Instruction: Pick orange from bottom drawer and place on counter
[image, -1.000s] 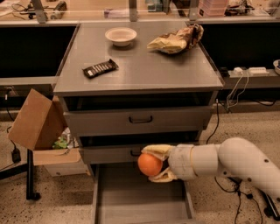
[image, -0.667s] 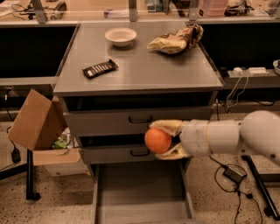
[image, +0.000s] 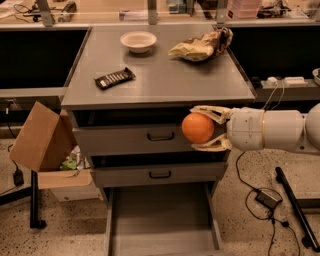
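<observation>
Orange (image: 197, 128) sits clamped in the gripper (image: 196, 129) (one finger above, one below), in front of the top drawer (image: 135, 140), just below the counter (image: 160, 82) at its near-right edge.

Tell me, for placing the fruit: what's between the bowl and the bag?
Bare counter, seen in the camera view. The gripper holds the orange before the top drawer.

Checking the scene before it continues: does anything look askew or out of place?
A cardboard box sits tilted at the cabinet's left side, and a crumpled bag lies on the counter. The bottom drawer stands open. The gripper holds the orange before the top drawer.
</observation>
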